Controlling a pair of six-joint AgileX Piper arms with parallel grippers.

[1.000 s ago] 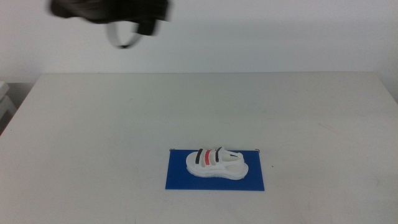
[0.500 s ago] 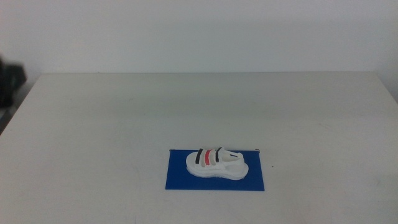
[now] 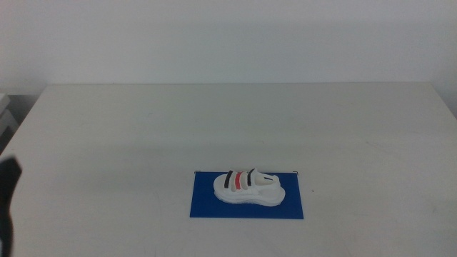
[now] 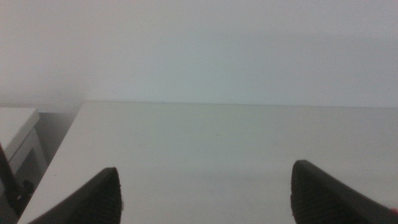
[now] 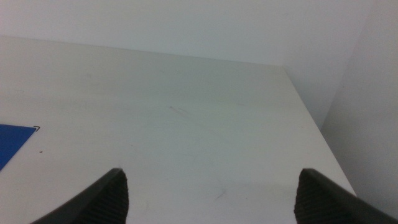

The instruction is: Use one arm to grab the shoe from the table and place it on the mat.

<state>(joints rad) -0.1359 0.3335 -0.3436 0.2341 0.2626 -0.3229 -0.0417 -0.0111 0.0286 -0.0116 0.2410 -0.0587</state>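
Left hand (image 4: 205, 193) spread above table (image 4: 217, 149), right hand (image 5: 211, 196) spread, shoe (image 3: 248, 187) on mat (image 3: 203, 203)

Illumination is bright, even and diffuse in all three views; no distinct light source is identifiable. The white table (image 3: 143, 135) reads as a flat pale grey with no glare or hot spots. The shoe (image 3: 249, 187) casts only a faint, soft shadow onto the mat (image 3: 203, 203); both are acceptably sharp in the middle view, though fine detail is limited. At the lower left edge of the middle view, a dark shape (image 3: 7, 203) is smeared by blur. The left wrist view is hazy and low in contrast. In both wrist views, the left claw (image 4: 205, 196) and right claw (image 5: 214, 196) appear dark and soft-edged, out of focus.
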